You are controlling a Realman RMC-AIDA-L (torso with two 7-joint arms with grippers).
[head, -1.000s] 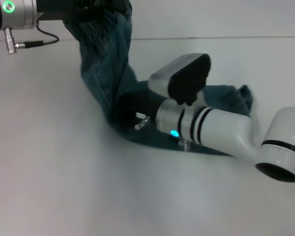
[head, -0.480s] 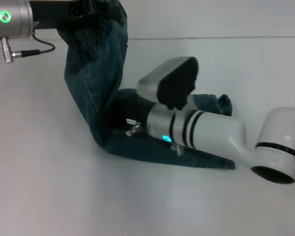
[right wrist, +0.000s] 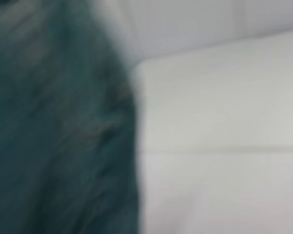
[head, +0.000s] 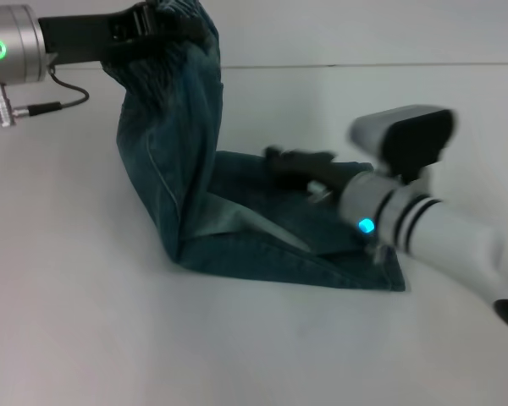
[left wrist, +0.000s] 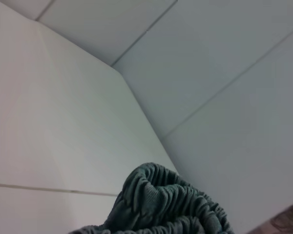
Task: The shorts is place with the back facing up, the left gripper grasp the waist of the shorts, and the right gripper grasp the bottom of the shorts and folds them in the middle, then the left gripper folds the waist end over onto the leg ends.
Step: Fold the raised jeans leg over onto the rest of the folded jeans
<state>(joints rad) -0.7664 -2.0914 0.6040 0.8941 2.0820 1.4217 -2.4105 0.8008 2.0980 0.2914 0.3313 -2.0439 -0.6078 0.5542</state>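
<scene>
Although the right hand [head: 298,161] lies low over the shorts [head: 229,228], I cannot tell whether its dark fingers are open. The left hand [head: 157,21], partly hidden, grips the raised gathered waist. The leg ends lie on the white counter [head: 85,321].

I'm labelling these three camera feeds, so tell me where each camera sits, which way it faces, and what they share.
Head view: from the robot's head, looking forward and down at the table; both arms show, the left claw holding the shorts up by the waist, the right claw low over the lying part.
Left wrist view: on the left arm, facing walls; the gathered waistband shows.
Right wrist view: on the right arm, close against denim.
All three share the shorts.
</scene>
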